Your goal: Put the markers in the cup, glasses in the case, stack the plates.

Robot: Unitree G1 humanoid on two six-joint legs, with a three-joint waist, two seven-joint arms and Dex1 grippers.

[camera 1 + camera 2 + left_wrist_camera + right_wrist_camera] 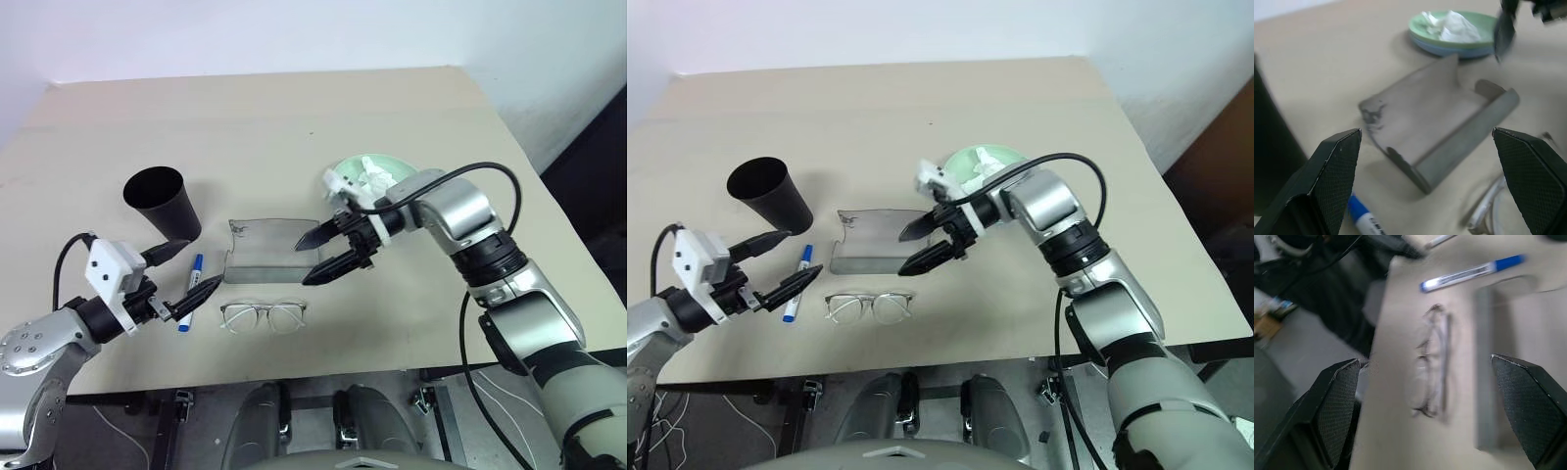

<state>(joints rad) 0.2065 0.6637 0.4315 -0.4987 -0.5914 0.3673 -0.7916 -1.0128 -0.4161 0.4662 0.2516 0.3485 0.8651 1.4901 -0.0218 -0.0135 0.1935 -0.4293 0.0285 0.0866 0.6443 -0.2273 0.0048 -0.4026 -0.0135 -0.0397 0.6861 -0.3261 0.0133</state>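
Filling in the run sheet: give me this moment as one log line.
left tool: open, empty | right tool: open, over case | plates: stacked | glasses: on table | blue marker: outside cup

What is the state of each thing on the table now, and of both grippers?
Cup: upright, contents unseen.
Case: open, nothing inside.
Glasses: on the table before the case.
Marker: lying flat beside the case.
Plates: stacked, green on blue, tissue on top.
Left gripper: open, holding nothing.
Right gripper: open, holding nothing.
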